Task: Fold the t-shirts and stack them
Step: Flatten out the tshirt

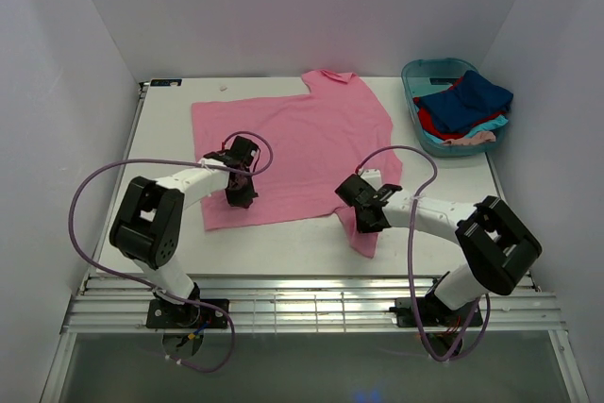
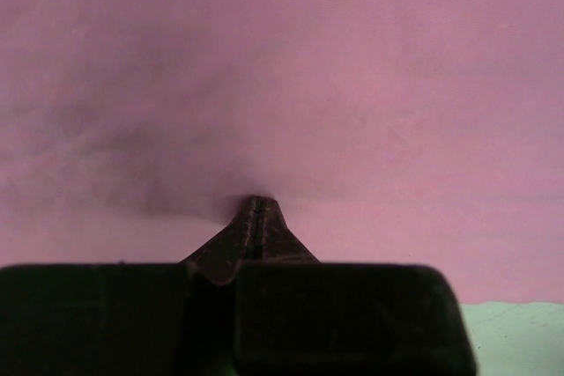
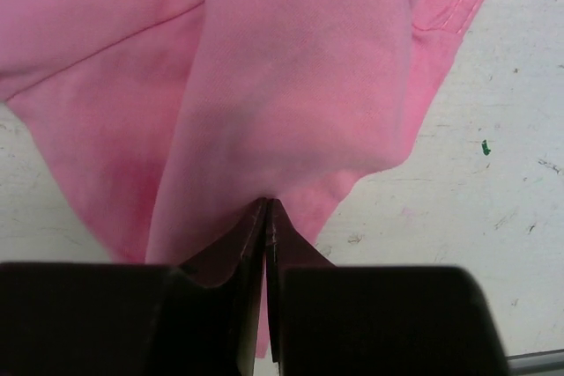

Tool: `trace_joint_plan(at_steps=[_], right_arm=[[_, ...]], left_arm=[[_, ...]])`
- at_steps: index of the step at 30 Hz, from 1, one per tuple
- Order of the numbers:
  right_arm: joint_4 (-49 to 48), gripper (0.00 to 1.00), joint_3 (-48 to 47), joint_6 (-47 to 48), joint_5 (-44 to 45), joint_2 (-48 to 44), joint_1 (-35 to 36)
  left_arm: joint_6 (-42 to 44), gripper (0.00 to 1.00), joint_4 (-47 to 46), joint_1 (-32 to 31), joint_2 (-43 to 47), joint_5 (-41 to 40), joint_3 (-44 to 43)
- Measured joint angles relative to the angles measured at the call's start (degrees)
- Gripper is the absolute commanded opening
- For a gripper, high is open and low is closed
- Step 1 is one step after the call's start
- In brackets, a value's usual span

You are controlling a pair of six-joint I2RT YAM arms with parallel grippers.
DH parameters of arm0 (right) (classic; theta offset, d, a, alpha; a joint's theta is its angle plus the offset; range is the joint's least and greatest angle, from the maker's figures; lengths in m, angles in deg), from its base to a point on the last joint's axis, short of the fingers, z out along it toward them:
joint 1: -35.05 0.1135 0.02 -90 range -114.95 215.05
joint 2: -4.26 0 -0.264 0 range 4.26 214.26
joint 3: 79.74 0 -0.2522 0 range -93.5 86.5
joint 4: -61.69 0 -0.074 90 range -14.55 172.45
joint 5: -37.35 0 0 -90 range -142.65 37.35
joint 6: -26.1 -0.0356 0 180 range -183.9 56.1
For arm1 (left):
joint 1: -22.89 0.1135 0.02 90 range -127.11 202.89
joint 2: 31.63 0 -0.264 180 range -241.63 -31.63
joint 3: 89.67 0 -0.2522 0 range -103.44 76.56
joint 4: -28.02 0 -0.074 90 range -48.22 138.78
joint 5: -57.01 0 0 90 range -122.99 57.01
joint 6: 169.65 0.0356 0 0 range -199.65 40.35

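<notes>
1. The pink t-shirt (image 1: 302, 143) lies spread flat across the middle of the table (image 1: 283, 244), collar toward the right and hem toward the left.
2. The left gripper (image 1: 241, 199) is down on the near left part of the pink t-shirt, close to its near edge.
3. In the left wrist view its fingers (image 2: 240, 242) are pressed together with no gap. The cloth puckers into creases at their tips, so a small pinch of fabric is held.
4. The right gripper (image 1: 369, 223) is at the near right sleeve of the same shirt.
5. In the right wrist view its fingers (image 3: 236, 251) are closed tight on a raised fold of the sleeve. The sleeve cuff lies just beyond the tips.
6. A teal tub (image 1: 422, 77) sits at the far right corner of the table, well apart from both grippers.
7. The tub holds a bundled heap: a dark blue t-shirt (image 1: 477, 93) on top, a red t-shirt (image 1: 434, 123) beneath, a turquoise t-shirt (image 1: 483, 126) and a pale pink t-shirt (image 1: 472, 139) at the near side.
</notes>
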Motion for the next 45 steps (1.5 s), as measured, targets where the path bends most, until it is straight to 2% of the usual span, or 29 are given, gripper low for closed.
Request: trace_joint_plan(at_steps=[10,16,20,23,24,26,28,29,30,33,39,45], right_arm=[[5.3,0.08,3.0,-0.7,0.9,-4.2,-4.0],[8.8,0.08,2.8,1.2,2.1,-4.8,-4.7],[12.2,0.09,-0.8,2.9,2.7,-6.9,-4.7],[13.6,0.23,-7.4,4.6,3.3,-9.5,-4.7],[13.5,0.31,-10.1,5.4,3.3,-10.3,-4.8],[12.1,0.36,-15.2,7.2,3.2,-10.8,-5.1],[9.8,0.32,-18.8,9.3,2.4,-10.1,-5.8],[8.4,0.28,-19.9,10.1,1.9,-9.1,-6.5],[7.3,0.18,-20.9,10.9,1.4,-7.7,-7.2],[3.9,0.08,-22.4,12.9,-0.9,-1.4,-9.4],[-2.2,0.08,-23.3,16.1,-6.3,10.2,-12.7],[-6.8,0.08,-23.9,17.4,-9.8,13.9,-13.5]], left_arm=[[1.9,0.0,0.0,11.0,5.3,0.0,5.8],[4.5,0.0,0.2,11.3,5.3,0.4,5.6],[6.6,0.0,1.0,11.0,5.3,2.6,4.0],[7.7,0.0,1.2,9.4,5.8,3.8,0.0],[8.0,0.0,0.9,8.7,6.2,4.2,-1.6],[8.1,0.0,-0.5,7.4,7.4,5.3,-4.3],[8.1,0.0,-2.1,6.4,8.3,6.3,-6.3],[8.1,0.0,-2.9,5.9,8.5,6.7,-7.0],[8.1,0.0,-3.6,5.6,8.2,7.0,-7.6],[8.1,0.0,-5.8,4.5,5.1,8.5,-8.4],[8.1,0.0,-9.6,1.6,-2.4,9.9,-7.1],[8.3,0.0,-12.4,-1.3,-4.6,10.1,-5.9]])
